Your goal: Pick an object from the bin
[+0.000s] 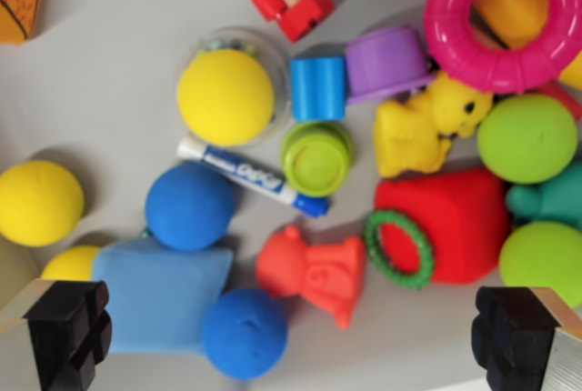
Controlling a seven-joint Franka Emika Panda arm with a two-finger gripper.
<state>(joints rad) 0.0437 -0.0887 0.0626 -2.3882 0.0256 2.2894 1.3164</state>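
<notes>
Tool hangs wide and empty above the bin floor, orange figure lying between its fingers among crowded toys; no pick made yet, grasp and lift remain

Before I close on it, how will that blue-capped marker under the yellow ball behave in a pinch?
The marker looks like a stiff, smooth plastic tube, so it may slip or roll between pads. It lies flat and diagonal, its cap end by the green lid, so a nudge could push it there. The pincer stands wide open.
</notes>
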